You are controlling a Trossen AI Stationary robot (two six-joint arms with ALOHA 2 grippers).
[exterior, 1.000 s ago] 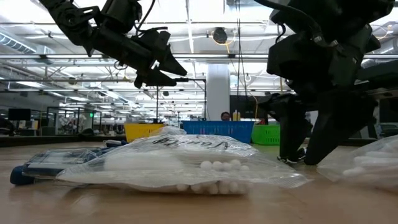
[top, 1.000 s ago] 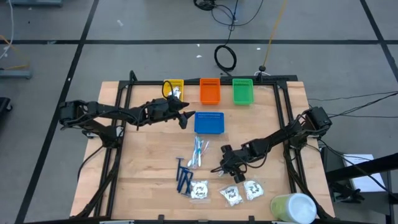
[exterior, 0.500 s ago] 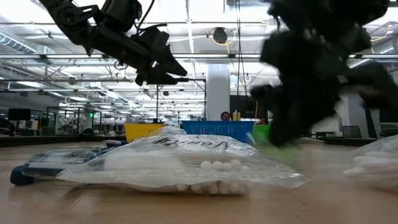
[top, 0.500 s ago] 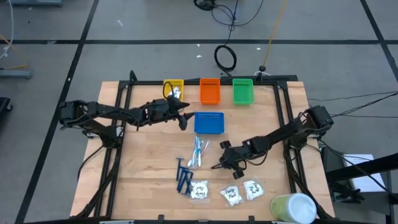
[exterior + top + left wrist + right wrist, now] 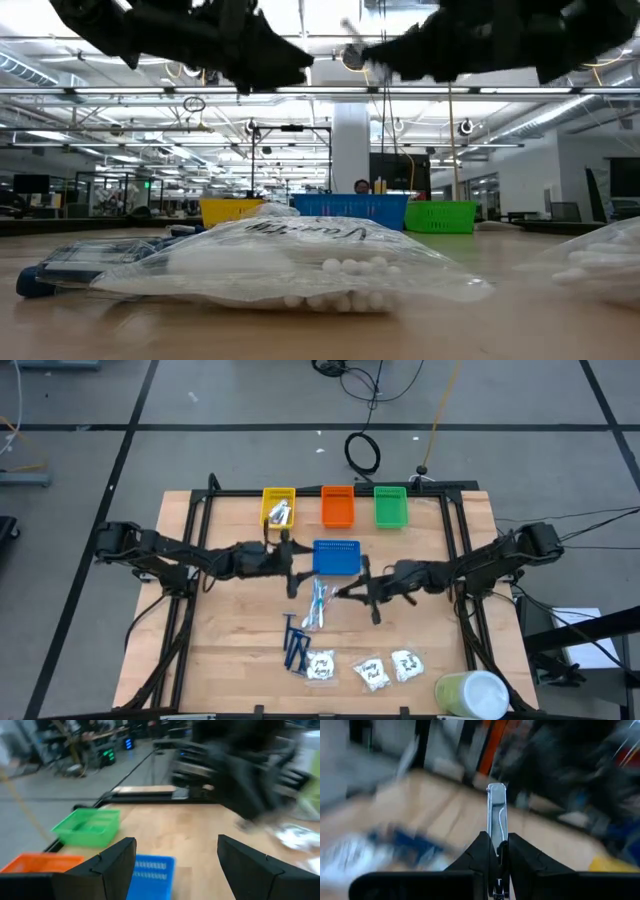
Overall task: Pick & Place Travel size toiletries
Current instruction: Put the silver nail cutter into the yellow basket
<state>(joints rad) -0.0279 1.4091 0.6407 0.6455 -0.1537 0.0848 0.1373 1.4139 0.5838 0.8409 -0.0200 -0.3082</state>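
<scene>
My right gripper [image 5: 347, 592] hangs level over the table's middle, shut on a small silvery packet [image 5: 496, 810]. My left gripper [image 5: 292, 564] is open beside the blue tray [image 5: 336, 557] with nothing between its fingers [image 5: 117, 865]. On the table lie light-blue-and-white sticks [image 5: 318, 605], dark blue razors [image 5: 295, 646] and three white sachets [image 5: 322, 666], [image 5: 372, 673], [image 5: 407, 664]. More silvery packets [image 5: 281, 512] lie in the yellow tray [image 5: 270, 496]. My right gripper pinches one end of the silvery packet [image 5: 496, 836] between its two fingertips. The fingers lie level and come from the table's right. The packet sticks out ahead of the fingertips, seen edge-on, lifted clear of the table.
An orange tray [image 5: 338, 506] and a green tray [image 5: 390, 506] stand in the far row beside the yellow one. A big pale green-and-white cylinder [image 5: 472, 695] stands at the near right corner. A black frame [image 5: 200, 510] rims the table.
My right gripper has risen from the table beside the sachets, gone toward the far left, and tipped from pointing down to level; it now carries the silvery packet. My left gripper has swung from the yellow tray toward the near edge, alongside the blue tray.
</scene>
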